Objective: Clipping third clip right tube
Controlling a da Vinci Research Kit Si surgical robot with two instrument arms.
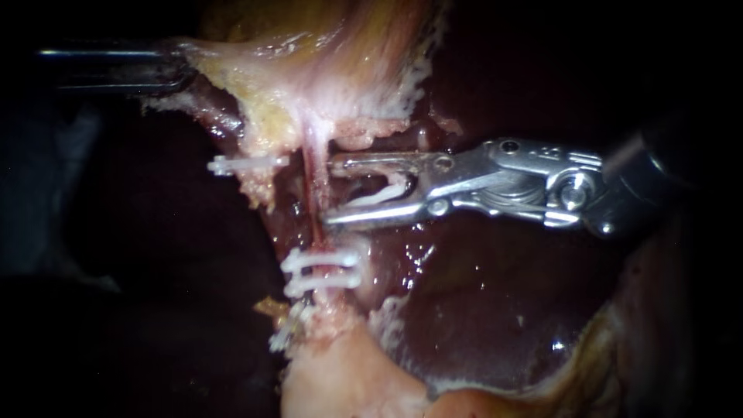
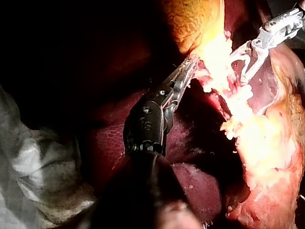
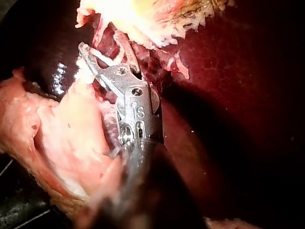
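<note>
Nearest, two clips (image 1: 321, 271) cross the right tube (image 1: 316, 232). Just above them my right instrument (image 1: 329, 192) holds its pincer spread wide, a fresh clip (image 1: 387, 191) seated inside; the tube runs upright, crosswise to the pincer, just left of its tips.

Left instrument (image 2: 187, 74) comes in flat from the left, way up top in the endoscope view. Its wrist is clearly bent out of line with the shaft, and the jaws lie close together, pinching the edge of some pale tissue (image 2: 212, 50) from both sides. Right instrument (image 1: 331, 191) comes in from the right and runs nearly level, with the wrist joint fully in view. Its jaws are spread wide in a fork pointing left, with a clear gap between the tips.
</note>
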